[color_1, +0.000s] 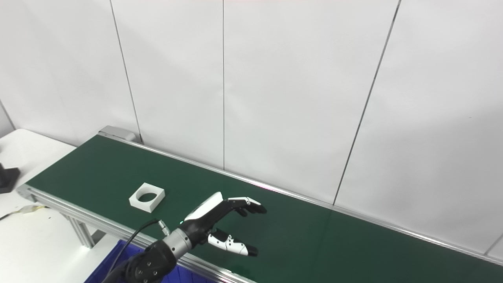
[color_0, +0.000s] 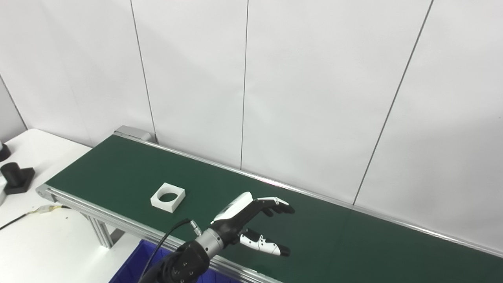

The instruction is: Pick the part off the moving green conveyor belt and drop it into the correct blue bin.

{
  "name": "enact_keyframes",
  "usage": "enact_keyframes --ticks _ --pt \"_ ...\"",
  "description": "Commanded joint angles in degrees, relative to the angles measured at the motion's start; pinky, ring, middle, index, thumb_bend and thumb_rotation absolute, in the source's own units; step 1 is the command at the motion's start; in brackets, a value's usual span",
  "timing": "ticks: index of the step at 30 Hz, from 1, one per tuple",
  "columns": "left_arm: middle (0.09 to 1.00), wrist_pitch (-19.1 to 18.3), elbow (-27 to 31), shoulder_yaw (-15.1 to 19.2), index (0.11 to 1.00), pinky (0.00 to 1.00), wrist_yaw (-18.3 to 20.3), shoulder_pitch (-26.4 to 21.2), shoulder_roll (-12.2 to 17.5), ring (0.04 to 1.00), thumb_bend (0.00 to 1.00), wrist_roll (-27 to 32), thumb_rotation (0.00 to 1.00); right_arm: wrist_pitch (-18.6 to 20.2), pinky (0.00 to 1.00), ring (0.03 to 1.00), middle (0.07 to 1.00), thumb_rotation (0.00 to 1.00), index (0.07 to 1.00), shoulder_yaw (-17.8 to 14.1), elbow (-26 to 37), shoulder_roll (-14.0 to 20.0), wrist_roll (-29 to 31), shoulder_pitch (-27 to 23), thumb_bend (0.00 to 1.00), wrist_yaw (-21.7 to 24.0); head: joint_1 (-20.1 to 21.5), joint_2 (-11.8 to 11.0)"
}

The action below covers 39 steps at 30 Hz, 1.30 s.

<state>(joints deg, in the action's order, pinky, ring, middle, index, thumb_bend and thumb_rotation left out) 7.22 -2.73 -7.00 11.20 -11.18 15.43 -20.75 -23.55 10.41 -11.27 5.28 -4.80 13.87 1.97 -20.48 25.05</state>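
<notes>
The left robot hand (color_0: 251, 222) hovered over the green conveyor belt (color_0: 322, 232) with fingers and thumb spread apart and nothing held, while the white square part (color_0: 167, 197) with a round hole lay on the belt just beyond it, above the blue bin (color_0: 133, 267).

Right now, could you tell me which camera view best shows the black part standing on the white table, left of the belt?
The left eye view: the black part shows whole, a cylinder on a square base. The right eye view cuts it off at the picture's left edge, leaving most of its base and a sliver of the cylinder.
</notes>
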Motion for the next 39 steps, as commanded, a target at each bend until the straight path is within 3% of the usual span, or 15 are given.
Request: enact_keyframes --ticks 1,12,14,17,27,39 --pt "0.786 0.78 0.03 1.26 0.756 0.73 -1.58 -3.26 0.96 0.784 0.79 1.22 0.4 -3.33 0.62 0.733 0.79 0.53 0.87 -0.1 1.48 -0.28 0.29 -0.55 0.47 0.15 -0.08 0.02" --pt "0.784 -2.33 -2.6 1.49 0.764 0.78 -1.19 -6.99 4.0 0.791 0.84 -3.11 0.35 -3.29 0.61 0.737 0.793 0.58 0.874 -0.12 1.36 -0.7 -0.43 -0.58 0.53 -0.24 0.31 0.21" --pt "0.82 -3.31 -2.81 1.19 0.776 0.77 0.27 -7.9 4.89 0.832 0.83 -2.89 0.27 -3.32 0.61 0.736 0.793 0.58 0.876 -0.02 1.34 -0.75 -0.33 -0.65 0.53 -0.19 0.56 0.24" --pt "0.839 -4.78 -2.73 0.67 0.787 0.77 1.35 -8.68 5.98 0.854 0.83 -3.35 0.24 -3.34 0.61 0.738 0.793 0.58 0.874 0.04 1.29 -0.83 -0.33 -0.7 0.53 -0.21 0.65 0.3" --pt "0.847 -1.55 -8.37 -0.01 0.804 0.77 0.63 -11.8 10.26 0.861 0.89 -3.93 0.25 -3.35 0.61 0.732 0.79 0.59 0.868 0.05 1.28 -1.02 0.09 -0.72 0.55 -0.06 0.71 0.47" --pt "0.9 -5.04 -11.75 -1.99 0.854 0.85 4.04 -14.5 15.42 0.905 0.95 -7.05 0.22 -3.3 0.6 0.735 0.793 0.59 0.871 0.3 2.05 -1.41 -0.75 -0.26 0.53 -0.34 1.03 1.21"
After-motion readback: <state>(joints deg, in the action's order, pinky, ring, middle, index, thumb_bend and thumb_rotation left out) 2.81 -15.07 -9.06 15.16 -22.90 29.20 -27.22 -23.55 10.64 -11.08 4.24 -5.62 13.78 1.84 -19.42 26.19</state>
